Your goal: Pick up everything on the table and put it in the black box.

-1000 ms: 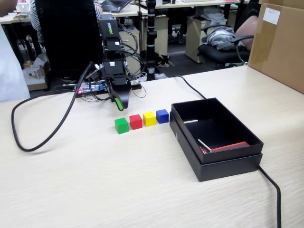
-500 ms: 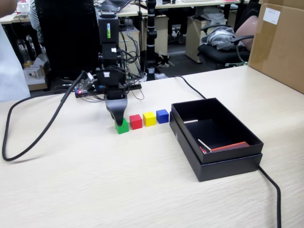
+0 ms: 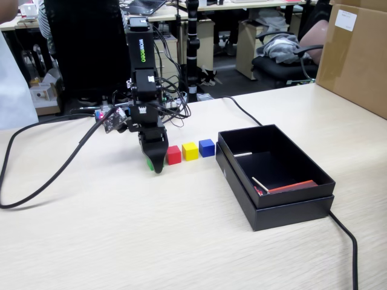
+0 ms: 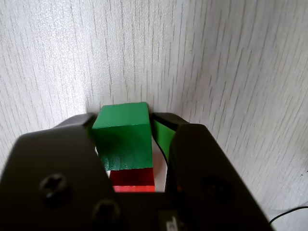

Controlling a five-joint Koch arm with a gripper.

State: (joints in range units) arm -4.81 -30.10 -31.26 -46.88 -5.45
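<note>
Green cube between gripper jaws, seemingly ungripped.

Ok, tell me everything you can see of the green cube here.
The green cube is a small plain block with faint wood grain on its matte painted faces. It sits flat on the pale wood-grain table, between the jaws of the gripper, with a gap showing on one side. The red cube lies close beside it. In the fixed view the gripper hides nearly all of it; only a green sliver shows.
</note>
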